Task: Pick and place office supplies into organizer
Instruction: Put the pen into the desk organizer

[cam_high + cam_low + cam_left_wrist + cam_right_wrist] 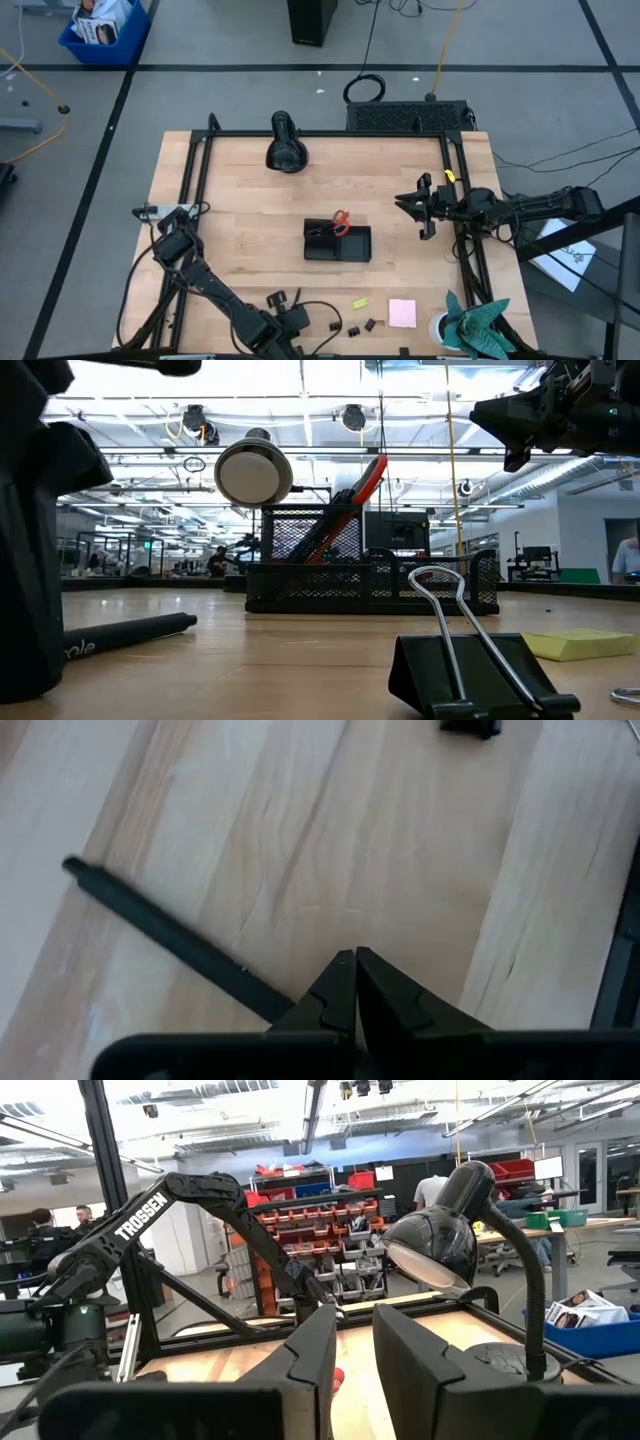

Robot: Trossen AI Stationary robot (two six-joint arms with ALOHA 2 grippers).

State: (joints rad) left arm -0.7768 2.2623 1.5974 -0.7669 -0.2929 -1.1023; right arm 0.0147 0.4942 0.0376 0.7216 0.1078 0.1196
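Closest to you at the table's front edge, your left gripper (354, 960) sits low over the wood with its fingers pressed together on nothing. Just beside its tips lies a black pen (170, 940), running away at a slant along the boards. A little farther out from that gripper, along the same front strip, you have several binder clips (354, 329), one of which looms large in the low view (470, 675), then the small yellow-green piece (359, 303) and the pink sticky-note pad (402, 313). The teal-green potted plant sits at the front corner beyond the pad.

Farther in, at mid-table and well apart from both grippers, stands the organizer (338, 243). The red-handled scissors (340, 220) stand tilted in its rear compartment beside some dark pens, their handle poking above the mesh wall (365, 480).

Your right gripper (413, 205) hangs in the air off to the organizer's side, near the table's right rail, fingers (300, 1370) parted a little and holding nothing; it faces across the table.

Beyond that, at the far edge, the black desk lamp (285, 145) rests on the table.
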